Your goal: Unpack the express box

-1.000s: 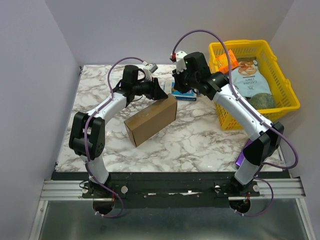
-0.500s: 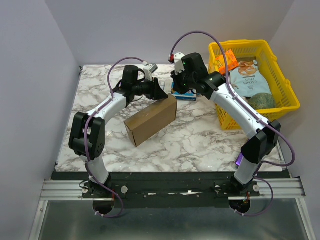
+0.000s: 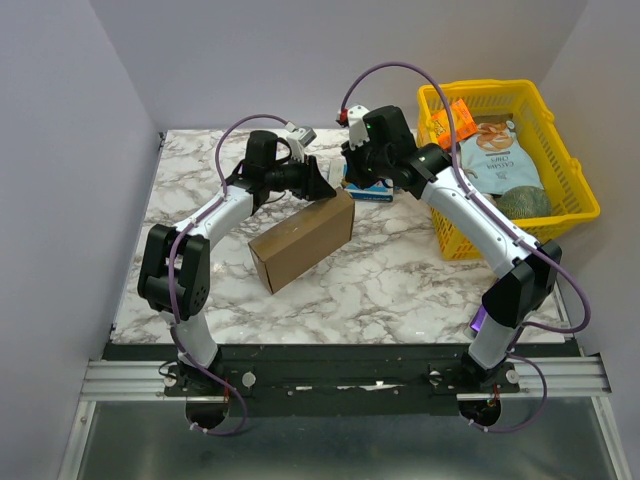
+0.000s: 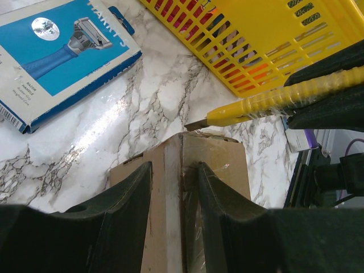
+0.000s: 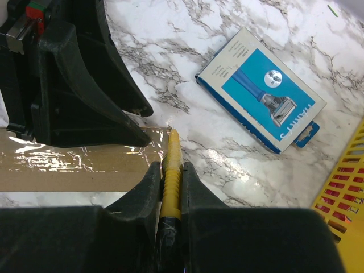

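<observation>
Since a second ago my right arm has swung its wrist a little toward the box end; over the last half second nothing has shifted.

The yellow basket (image 3: 588, 208) sits to the outer side of the right gripper (image 5: 168, 170), already holding snack packets (not from this box, as far as I can tell). The express box (image 3: 300, 240) lies directly under the left gripper (image 4: 173, 170), whose jaws stand partly apart with both fingers planted on the taped end, pinning it rather than gripping it. The blue razor box (image 5: 261, 91) lies flat just beyond the right gripper. That gripper is clamped on a yellow utility knife (image 4: 256, 105), its blade tip at the box's end, right at the taped seam.

My read: the tape looks uncut and the lid is down, so slitting, opening and emptying all remain.
</observation>
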`<state>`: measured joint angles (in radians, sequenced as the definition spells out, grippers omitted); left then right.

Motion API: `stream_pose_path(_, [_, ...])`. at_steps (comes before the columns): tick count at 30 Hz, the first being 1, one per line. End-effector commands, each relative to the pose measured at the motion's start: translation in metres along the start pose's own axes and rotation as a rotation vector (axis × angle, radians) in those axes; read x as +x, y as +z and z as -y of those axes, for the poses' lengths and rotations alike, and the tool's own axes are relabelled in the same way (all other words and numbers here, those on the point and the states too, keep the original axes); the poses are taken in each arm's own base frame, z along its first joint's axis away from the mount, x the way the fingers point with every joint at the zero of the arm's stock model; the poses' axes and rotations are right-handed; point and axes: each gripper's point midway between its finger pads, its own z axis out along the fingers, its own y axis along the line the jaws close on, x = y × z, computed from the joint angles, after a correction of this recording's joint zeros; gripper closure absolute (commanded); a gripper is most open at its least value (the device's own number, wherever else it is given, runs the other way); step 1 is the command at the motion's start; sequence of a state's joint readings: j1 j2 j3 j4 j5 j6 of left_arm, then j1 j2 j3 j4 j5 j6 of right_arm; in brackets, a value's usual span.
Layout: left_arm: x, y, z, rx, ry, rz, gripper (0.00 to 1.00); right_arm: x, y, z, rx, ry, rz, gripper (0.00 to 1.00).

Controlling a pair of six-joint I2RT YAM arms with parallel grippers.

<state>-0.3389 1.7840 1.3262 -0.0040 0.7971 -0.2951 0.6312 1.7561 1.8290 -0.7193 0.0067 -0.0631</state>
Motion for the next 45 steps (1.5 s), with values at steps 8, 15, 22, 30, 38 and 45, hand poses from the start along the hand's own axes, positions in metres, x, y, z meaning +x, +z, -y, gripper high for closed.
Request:
stream_pose_path(8, [0.075, 0.004, -0.029, -0.11, -0.116, -0.19, 0.55, -0.011, -0.006, -0.006, -0.031, -0.005, 0.032, 1.0])
stream_pose_path(15, [0.076, 0.004, -0.029, -0.112, -0.117, -0.194, 0.55, -0.006, -0.008, -0.01, -0.053, -0.018, 0.012, 1.0])
stream_pose_path(22, [0.077, 0.005, -0.035, -0.138, -0.114, -0.199, 0.55, 0.012, -0.017, -0.012, -0.058, -0.016, -0.038, 1.0])
stream_pose_path(30, [0.08, 0.005, -0.038, -0.152, -0.117, -0.207, 0.6, 0.025, -0.027, -0.019, -0.067, -0.008, -0.065, 1.0])
stream_pose_path(38, [0.082, 0.007, -0.038, -0.155, -0.112, -0.215, 0.63, 0.033, -0.036, -0.022, -0.064, 0.0, -0.09, 1.0])
stream_pose_path(45, [0.088, 0.011, -0.036, -0.149, -0.12, -0.229, 0.7, 0.039, -0.041, -0.021, -0.051, 0.024, -0.116, 1.0])
